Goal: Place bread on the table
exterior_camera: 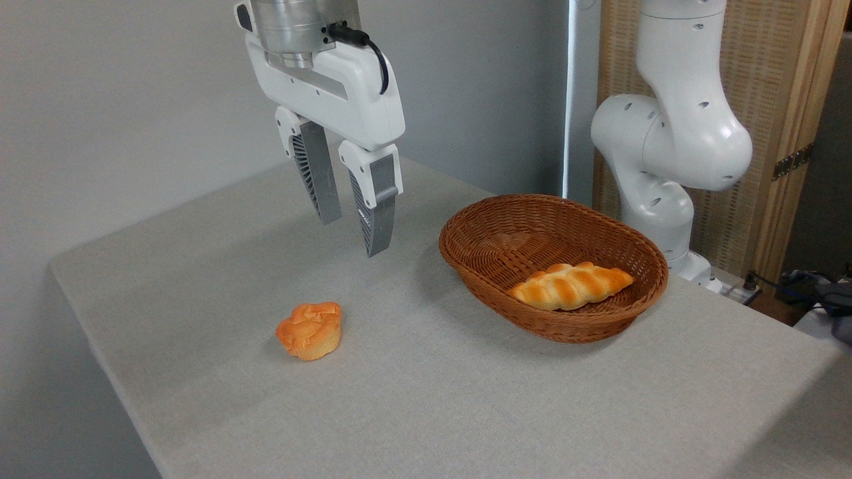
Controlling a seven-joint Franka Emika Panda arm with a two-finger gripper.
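the arm (672,133) is glossy white, built of rounded, bulbous segments dotted with small dark recessed screw holes. the gripper (353,233) has a white angular housing under a brushed silver metal cylinder, with a black cable looping from its plug. its two fingers (318,176) are grey, ribbed, in white mounts.

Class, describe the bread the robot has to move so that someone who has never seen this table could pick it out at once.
Start at the grey cloth table and find the brown wicker basket on its right side. The bread lies inside it, against the near wall. It is a long, braided, golden-brown loaf with tapered ends, unlike the small round orange bun out on the cloth to the left.
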